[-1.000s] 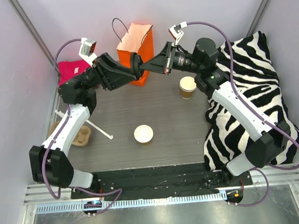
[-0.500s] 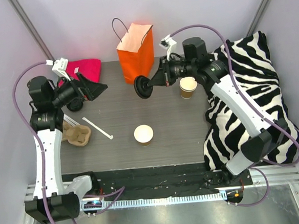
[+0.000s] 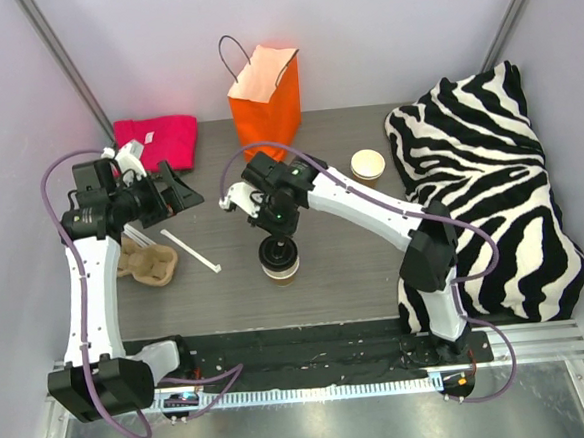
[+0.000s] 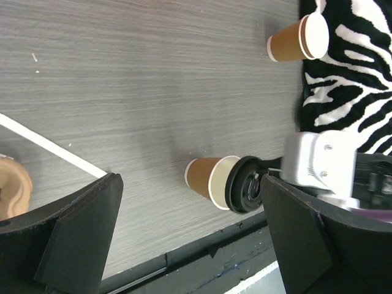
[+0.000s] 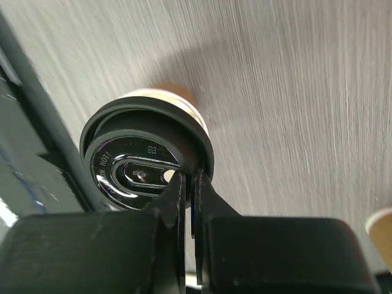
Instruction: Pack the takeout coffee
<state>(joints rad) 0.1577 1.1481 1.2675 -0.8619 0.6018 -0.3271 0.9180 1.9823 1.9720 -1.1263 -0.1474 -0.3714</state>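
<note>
as the left claw (image 3: 183,183) gapes, the right claw (image 5: 187,178) pinches a black lid (image 5: 125,147) over the brown cup (image 4: 204,177).

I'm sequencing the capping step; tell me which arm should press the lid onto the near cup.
Right. The right gripper is shut on the black lid, holding it at the mouth of the near cup. The left gripper stands open and empty, off beside the cup tray.

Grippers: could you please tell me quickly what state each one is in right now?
Left gripper: open, holding nothing.
Right gripper: shut on the black lid, held over the front cup.
</note>
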